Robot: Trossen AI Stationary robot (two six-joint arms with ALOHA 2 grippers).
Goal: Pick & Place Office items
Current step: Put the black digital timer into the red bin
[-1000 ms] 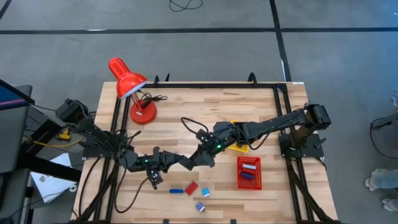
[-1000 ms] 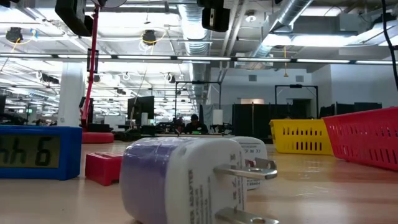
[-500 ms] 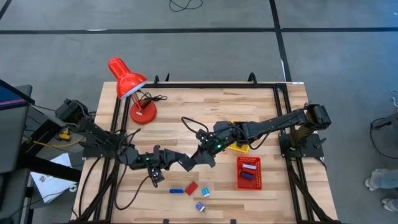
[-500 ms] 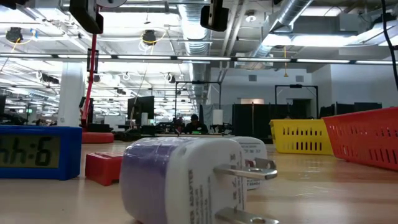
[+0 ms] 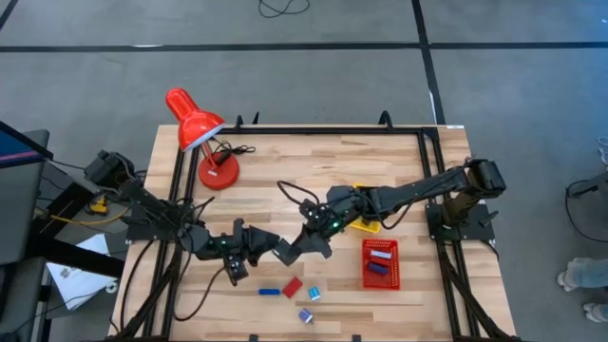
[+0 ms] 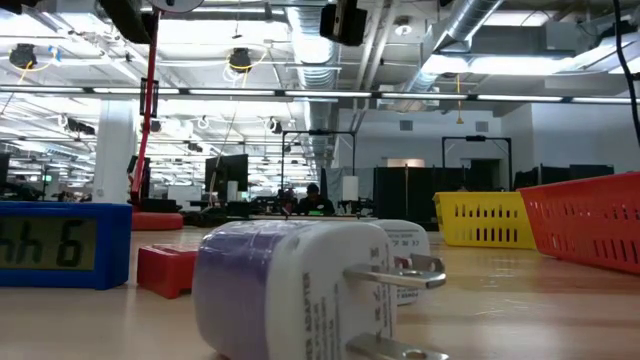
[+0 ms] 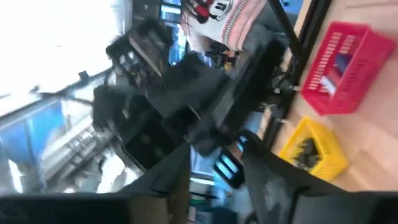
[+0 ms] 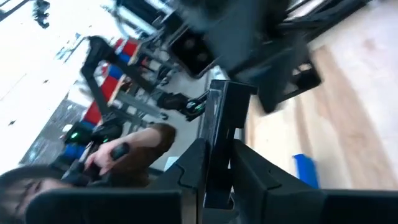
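Note:
Over the table's middle my two grippers meet tip to tip, clear of the wood. My right gripper (image 5: pixel 285 253) (image 8: pixel 221 186) is shut on a dark, flat office item (image 8: pixel 225 118). My left gripper (image 5: pixel 268 249) (image 7: pixel 217 186) faces it with its fingers apart; a small dark piece (image 7: pixel 227 169) shows in their gap. Other office items lie near the front edge: a blue bar (image 5: pixel 269 292), a red block (image 5: pixel 292 286), a light-blue bit (image 5: pixel 313 294) and a white-and-purple plug (image 5: pixel 306 315) (image 6: pixel 300 290). My right gripper pinches the dark flat item's near end (image 8: pixel 217 165) between its two fingers. The item sticks out forward past the fingertips, along the fingers, and is lifted clear of the table. My left gripper: I cannot tell whether its fingers touch the item.
A red mesh basket (image 5: pixel 380 263) (image 6: pixel 590 225) holding blue and white pieces stands at the right front. A yellow tray (image 5: pixel 368 224) (image 6: pixel 485 220) lies partly under the right arm. A red desk lamp (image 5: pixel 199 128) stands at the far left. A person shows in the right wrist view.
My right gripper's tip has crept slightly toward the near edge and the left gripper. Both grippers stay together over the table's middle.

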